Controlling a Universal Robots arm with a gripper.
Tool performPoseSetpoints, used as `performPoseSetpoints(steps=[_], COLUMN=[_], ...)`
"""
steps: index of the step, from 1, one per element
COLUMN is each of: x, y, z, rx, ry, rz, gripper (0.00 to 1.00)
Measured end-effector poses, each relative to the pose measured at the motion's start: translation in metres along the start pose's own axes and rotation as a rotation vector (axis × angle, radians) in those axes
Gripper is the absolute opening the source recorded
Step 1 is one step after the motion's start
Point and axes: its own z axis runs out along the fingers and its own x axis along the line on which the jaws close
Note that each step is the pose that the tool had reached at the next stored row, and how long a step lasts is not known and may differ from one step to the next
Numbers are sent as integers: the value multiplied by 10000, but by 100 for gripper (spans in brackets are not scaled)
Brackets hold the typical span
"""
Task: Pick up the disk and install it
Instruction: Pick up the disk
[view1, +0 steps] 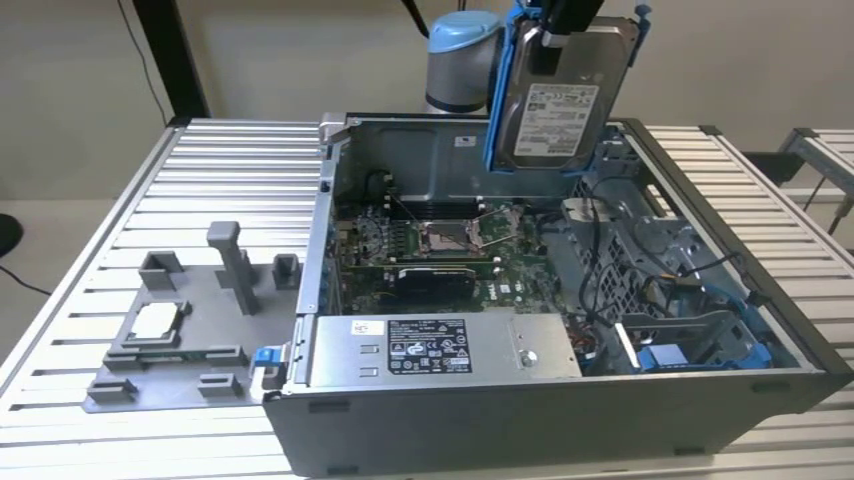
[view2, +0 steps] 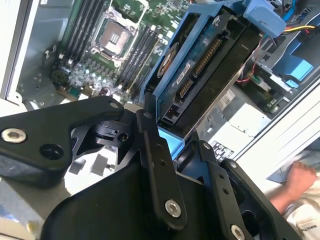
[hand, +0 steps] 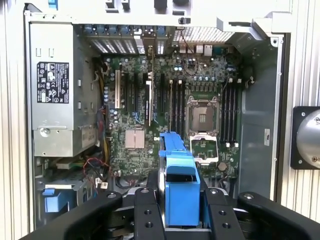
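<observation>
My gripper (view1: 571, 18) is clamped on the disk (view1: 555, 105), 2 black fingers (view2: 152, 150) pinching its blue bracket from either side. In the first wrist view the gripper (hand: 179, 199) has the bracket's blue end squeezed right between the fingers, with the disk (hand: 176, 160) edge-on. The disk hangs upright from my grip, up above the open computer case (view1: 534, 420). There is 1 white label on its face, print I can't make out. In the second wrist view the gripper (view2: 172, 139) holds the disk (view2: 200, 65) with its connector side showing.

Straight below me lies the motherboard (hand: 145, 110), the empty processor socket (hand: 202, 117) and the memory slots (hand: 227, 115) beside it. Off to one side sits the power supply (hand: 55, 90), carrying a black-and-white label. Near it, a blue drive bay (view1: 674, 355) among loose cables (view1: 647, 255).

Beyond the case, on the slatted table (view1: 227, 170), a grey fixture tray (view1: 200, 385) holds a small silver chip (view1: 154, 320). A person's hand (view2: 295, 185) rests outside the case wall.
</observation>
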Motion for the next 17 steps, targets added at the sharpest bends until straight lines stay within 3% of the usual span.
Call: performPoseSetpoints(steps=[17], x=[286], y=[-78], z=[-8], rx=[0], ry=[0], rz=[1], gripper=[0])
